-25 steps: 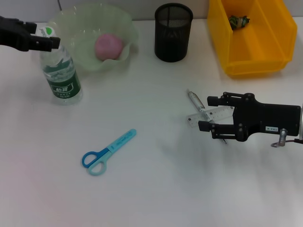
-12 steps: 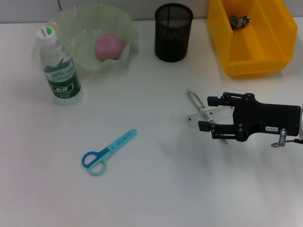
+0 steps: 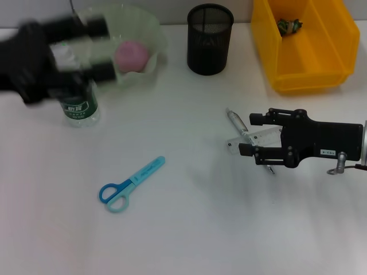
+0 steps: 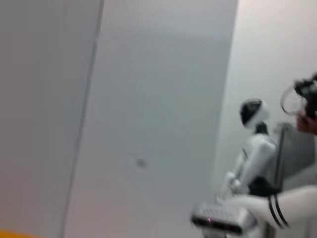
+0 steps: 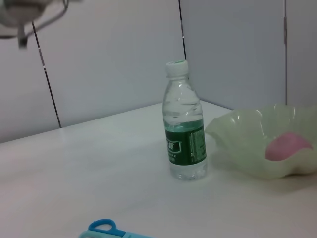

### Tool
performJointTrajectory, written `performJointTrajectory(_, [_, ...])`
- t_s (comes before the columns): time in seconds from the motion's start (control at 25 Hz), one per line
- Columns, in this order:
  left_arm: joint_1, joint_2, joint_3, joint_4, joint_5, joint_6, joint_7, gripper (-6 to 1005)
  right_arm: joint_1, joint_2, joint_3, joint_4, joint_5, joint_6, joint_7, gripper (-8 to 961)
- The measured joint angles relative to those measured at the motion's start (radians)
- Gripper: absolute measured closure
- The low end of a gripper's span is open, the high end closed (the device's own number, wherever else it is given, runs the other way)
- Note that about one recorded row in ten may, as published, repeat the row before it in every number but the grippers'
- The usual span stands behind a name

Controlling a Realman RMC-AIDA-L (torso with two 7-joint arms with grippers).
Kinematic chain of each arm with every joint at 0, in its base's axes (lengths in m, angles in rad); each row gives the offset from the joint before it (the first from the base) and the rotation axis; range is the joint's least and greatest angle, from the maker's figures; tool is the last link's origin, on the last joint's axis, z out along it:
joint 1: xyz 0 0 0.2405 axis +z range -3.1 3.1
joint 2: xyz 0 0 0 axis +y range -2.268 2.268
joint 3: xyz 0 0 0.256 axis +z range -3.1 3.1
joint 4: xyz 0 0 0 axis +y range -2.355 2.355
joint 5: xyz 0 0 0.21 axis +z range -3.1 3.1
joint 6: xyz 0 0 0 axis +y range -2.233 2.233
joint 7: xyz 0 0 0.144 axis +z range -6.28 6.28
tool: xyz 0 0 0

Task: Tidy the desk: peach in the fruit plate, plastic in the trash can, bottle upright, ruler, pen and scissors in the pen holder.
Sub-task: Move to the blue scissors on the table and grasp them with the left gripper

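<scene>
Bottle (image 3: pixel 77 100) — clear ribbed plastic — upright; right pincer (image 3: pixel 248 135) parted astride flat ruler (image 3: pixel 256 138); left pincer's (image 3: pixel 94 48) grip unclear.

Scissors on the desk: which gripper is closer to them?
Neither clearly. The right gripper hovers over the ruler and pen, well off to one side of the scissors; the blurred left gripper is up by the bottle.

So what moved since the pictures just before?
The left gripper swung back in over the bottle and fruit plate, blurred. The right gripper stayed over the ruler and pen. Scissors, peach and bottle stayed put.
</scene>
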Motion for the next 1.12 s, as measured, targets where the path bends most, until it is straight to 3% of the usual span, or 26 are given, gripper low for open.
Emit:
performJointTrajectory(0.4, [-0.043,-0.051,0.046,0.046,0.293,-0.083,-0.062,184,0.006,-0.005,-0.006,-0.002,0.0,-0.001,0.012,194])
performJointTrajectory(0.48, [-0.065,-0.072,0.046,0.057,0.397,-0.132,-0.071,184,0.003,-0.007,-0.004,-0.008,0.0,-0.025,0.012,194])
performJointTrajectory(0.6, [-0.062,-0.077,0.045,0.034,0.406,-0.161,-0.027,184,0.0,-0.01,0.0,-0.013,0.0,-0.055,0.012,194])
performJointTrajectory(0.8, [-0.048,-0.08,0.021,-0.063,0.385,-0.176,0.143,184,-0.003,-0.05,0.027,-0.017,0.002,-0.145,0.026,194])
performJointTrajectory(0.84, [-0.045,-0.08,0.017,-0.08,0.377,-0.176,0.171,185,-0.003,-0.05,0.027,-0.017,0.002,-0.145,0.026,194])
performJointTrajectory(0.88, [-0.043,-0.08,0.015,-0.092,0.372,-0.176,0.193,185,-0.003,-0.071,0.027,-0.015,-0.002,-0.179,0.042,194])
performJointTrajectory(0.92, [-0.041,-0.08,0.014,-0.103,0.369,-0.177,0.212,185,-0.003,-0.071,0.027,-0.015,-0.002,-0.179,0.042,195])
performJointTrajectory(1.0, [-0.037,-0.08,0.017,-0.109,0.368,-0.179,0.229,185,-0.008,-0.094,0.027,-0.015,-0.005,-0.203,0.062,195])
performJointTrajectory(1.12, [-0.039,-0.08,0.023,-0.083,0.368,-0.177,0.205,185,-0.011,-0.104,0.023,-0.018,-0.007,-0.209,0.069,195])
